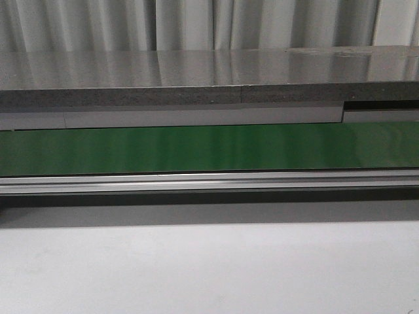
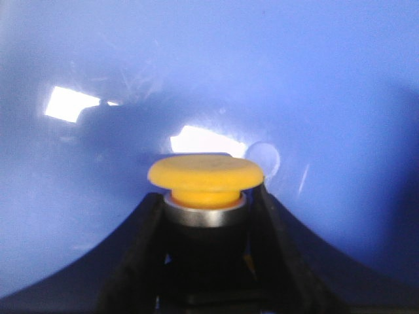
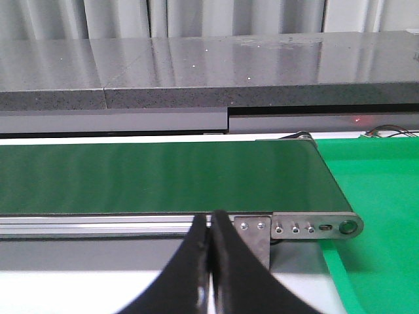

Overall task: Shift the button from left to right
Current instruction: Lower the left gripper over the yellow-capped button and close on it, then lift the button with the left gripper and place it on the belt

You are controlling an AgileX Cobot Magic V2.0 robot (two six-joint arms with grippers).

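Left gripper (image 2: 206, 226): seen only in the left wrist view, where its two black fingers (image 2: 141, 255) are clenched on the button, one pressed to each side of the dark body below the cap.

Button (image 2: 205, 175): held between the left fingertips, cap outward from the gripper. The round yellow-orange cap overhangs both fingertips, with a silver collar just beneath it. Most of the black body is hidden in shadow between the fingers.

Blue container (image 2: 327, 98): a glossy blue curved wall fills the left wrist view behind and around the button, with white light reflections at 10 o'clock and just at 12 o'clock of the cap. Whether the button touches the blue surface cannot be told.

Right gripper (image 3: 210, 261): its black fingers are pressed together, tip to tip, nothing between them.

Conveyor belt (image 1: 209, 148): a green belt runs across the front view with an aluminium rail along its near edge. In the right wrist view its roller end lies at 3 o'clock of the right fingertips.

Table (image 1: 209, 268): a pale surface lies in front of the belt.

Front view: neither arm nor button is shown.
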